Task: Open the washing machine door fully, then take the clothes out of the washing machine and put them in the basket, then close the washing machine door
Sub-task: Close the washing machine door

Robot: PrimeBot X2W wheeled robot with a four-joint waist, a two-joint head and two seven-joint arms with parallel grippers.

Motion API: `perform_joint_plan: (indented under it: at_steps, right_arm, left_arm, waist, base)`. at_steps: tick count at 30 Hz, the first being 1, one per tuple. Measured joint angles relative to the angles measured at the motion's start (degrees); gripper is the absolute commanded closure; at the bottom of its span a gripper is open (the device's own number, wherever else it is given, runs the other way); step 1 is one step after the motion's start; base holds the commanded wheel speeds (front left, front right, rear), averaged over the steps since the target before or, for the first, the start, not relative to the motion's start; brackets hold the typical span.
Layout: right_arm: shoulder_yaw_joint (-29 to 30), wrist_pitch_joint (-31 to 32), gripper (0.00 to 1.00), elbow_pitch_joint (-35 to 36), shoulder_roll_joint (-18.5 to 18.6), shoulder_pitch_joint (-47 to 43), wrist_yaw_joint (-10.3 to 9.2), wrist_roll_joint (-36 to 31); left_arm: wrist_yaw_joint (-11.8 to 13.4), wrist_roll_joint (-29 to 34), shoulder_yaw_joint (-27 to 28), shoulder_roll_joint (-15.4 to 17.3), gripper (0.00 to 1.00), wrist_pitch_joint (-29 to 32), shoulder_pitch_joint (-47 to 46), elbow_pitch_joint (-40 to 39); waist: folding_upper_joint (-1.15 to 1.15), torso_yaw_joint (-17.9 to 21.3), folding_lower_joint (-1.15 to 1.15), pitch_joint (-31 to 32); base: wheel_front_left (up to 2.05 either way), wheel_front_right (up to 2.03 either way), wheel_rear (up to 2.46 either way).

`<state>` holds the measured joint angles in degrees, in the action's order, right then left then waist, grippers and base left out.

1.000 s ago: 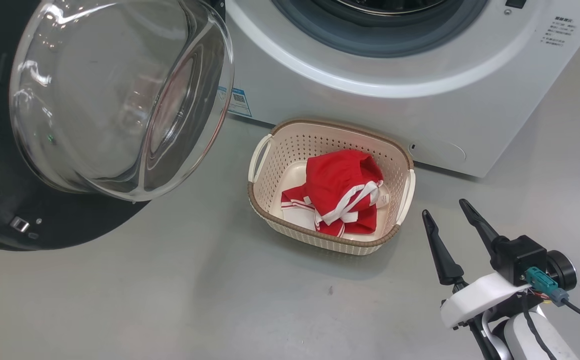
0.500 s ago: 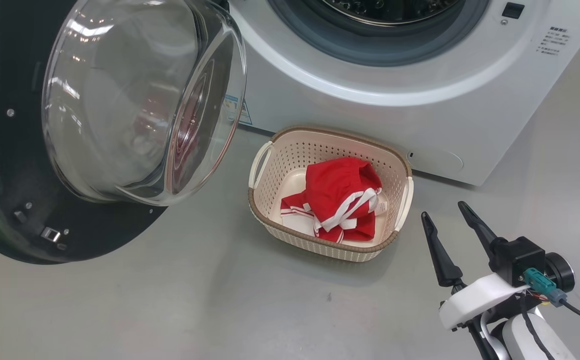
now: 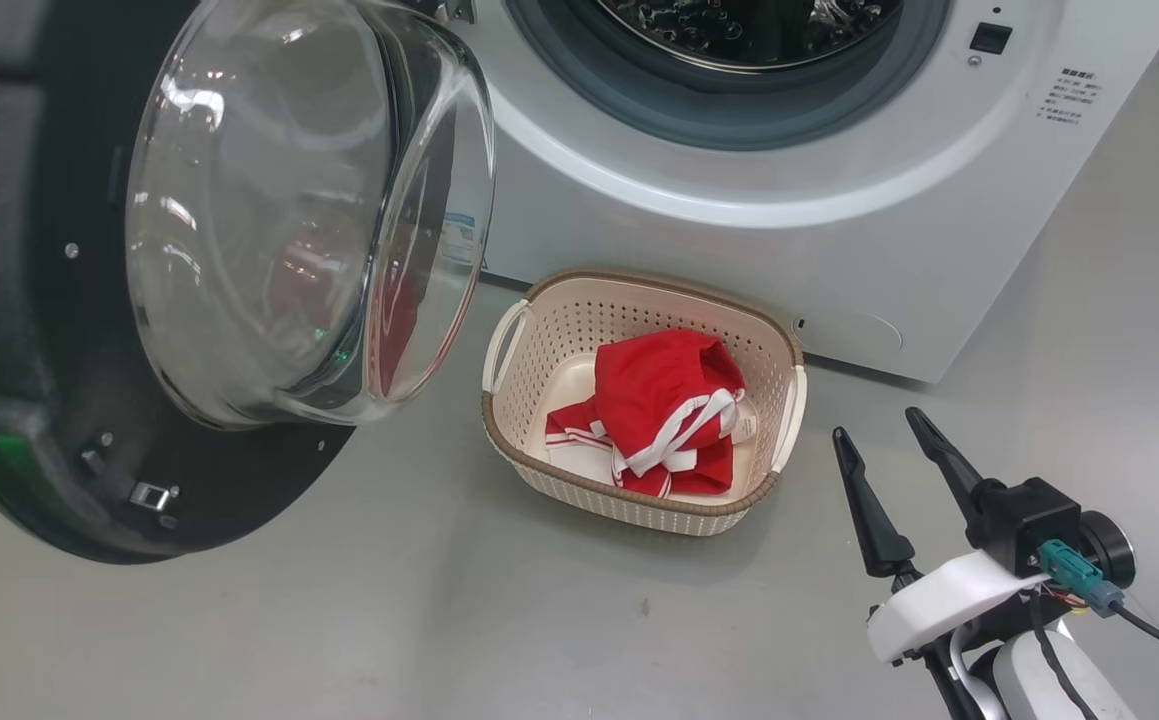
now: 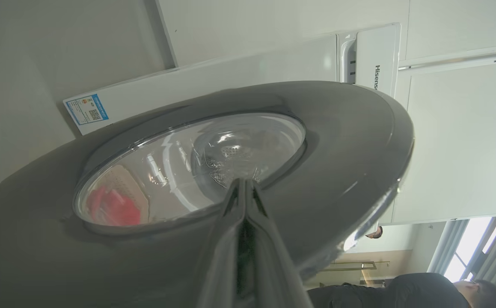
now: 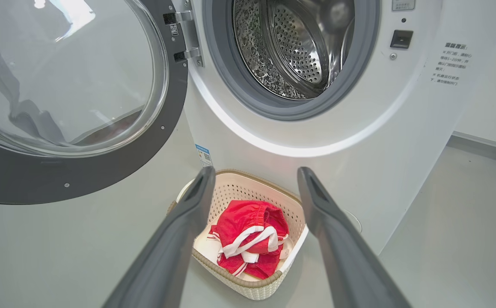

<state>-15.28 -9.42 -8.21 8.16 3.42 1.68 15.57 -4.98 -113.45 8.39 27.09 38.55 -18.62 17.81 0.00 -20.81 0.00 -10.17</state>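
Standing at the far side, the washing machine was seen with its drum bare, so the unloading was judged done and only the closing left. The door was swung out to the left and near, hung from the hinge at the left edge of the opening, its glass bowl turned towards the right. The basket was set on the floor just in front of the machine, right of the door, with the clothes heaped inside it.

The left gripper was found at the door's outer face, on the side away from the opening. Its fingers were pressed together with nothing between them, the tips at the border of glass and rim (actual contact could not be told). A push towards the right and far was therefore judged to be what the closing called for.

The right gripper was held near and right of the basket, well apart from the door, its fingers spread and empty.
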Motion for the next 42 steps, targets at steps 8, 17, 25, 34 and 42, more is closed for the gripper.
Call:
perform_joint_plan:
  at_steps: [8,17,25,34,42]
  right_arm:
    - [-0.29,-0.46,0.0,-0.62,-0.75,0.0,0.0,0.09]
    - [-0.76,-0.99,0.0,-1.38,-1.41,0.0,0.0,0.7]
    - [-0.93,-1.53,0.0,-1.72,-1.98,0.02,-0.01,1.01]
    - [-1.54,-2.08,0.0,-2.76,-2.78,0.1,-0.02,1.57]
    - [-1.92,-2.56,0.0,-3.3,-3.25,0.27,-0.02,1.97]
  left_arm:
    - [-0.83,-0.25,-0.88,-0.14,1.0,2.61,1.47,-2.2]
    - [-1.43,-0.57,-2.52,-1.08,1.0,6.64,4.5,-7.02]
    - [-1.45,-2.22,-3.27,-2.38,1.0,8.5,6.05,-10.73]
    - [-1.65,-2.34,-5.08,-4.08,1.0,9.87,6.7,-14.62]
    - [-1.7,-2.33,-6.24,-4.6,1.0,10.14,7.23,-16.7]
  waist:
    - [0.0,0.95,0.0,0.76]
    - [0.0,3.16,0.0,1.75]
    - [0.0,5.73,0.0,2.07]
    - [0.0,9.28,0.0,2.41]
    - [0.0,13.06,0.0,2.45]
  base:
    - [0.0,0.0,0.0]
    - [0.0,0.0,0.0]
    - [0.0,0.0,0.0]
    - [0.0,0.0,0.0]
    - [0.0,0.0,0.0]
